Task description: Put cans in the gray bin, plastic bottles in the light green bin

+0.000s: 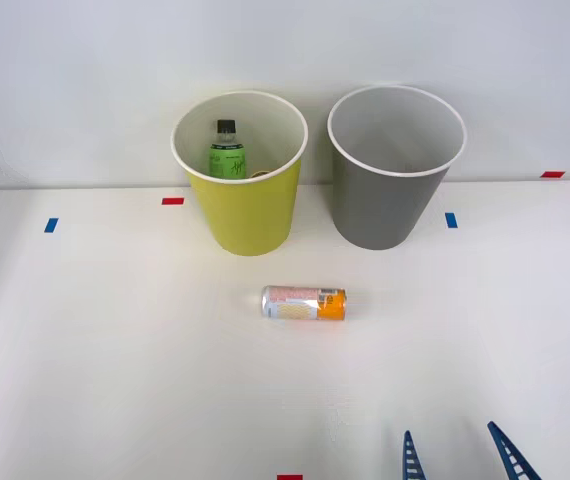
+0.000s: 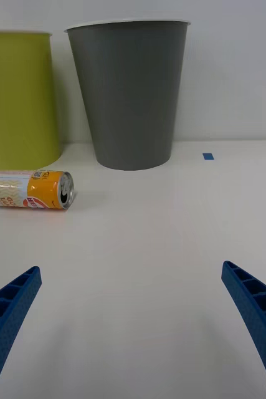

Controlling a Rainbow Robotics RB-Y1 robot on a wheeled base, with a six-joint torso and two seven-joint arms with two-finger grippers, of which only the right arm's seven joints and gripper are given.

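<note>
The can (image 1: 304, 302) lies on its side at frame centre, below both bins; the right gripper (image 1: 457, 455), fingers apart, sits lower right.

You are looking at a plain white counter (image 1: 115, 380) that runs back to a bare, pale wall (image 1: 75, 80); the two meet in a faint line across the upper third of the frame. Small tape marks dot the counter: a blue one (image 1: 51, 225) at the left, a red one (image 1: 172, 201) left of centre, another blue one (image 1: 451, 220) at the right, a red one (image 1: 552, 174) at the far right near the wall, and a red one (image 1: 289, 477) at the bottom edge. The light looks soft and even, perhaps from overhead, with only weak shadows.
</note>
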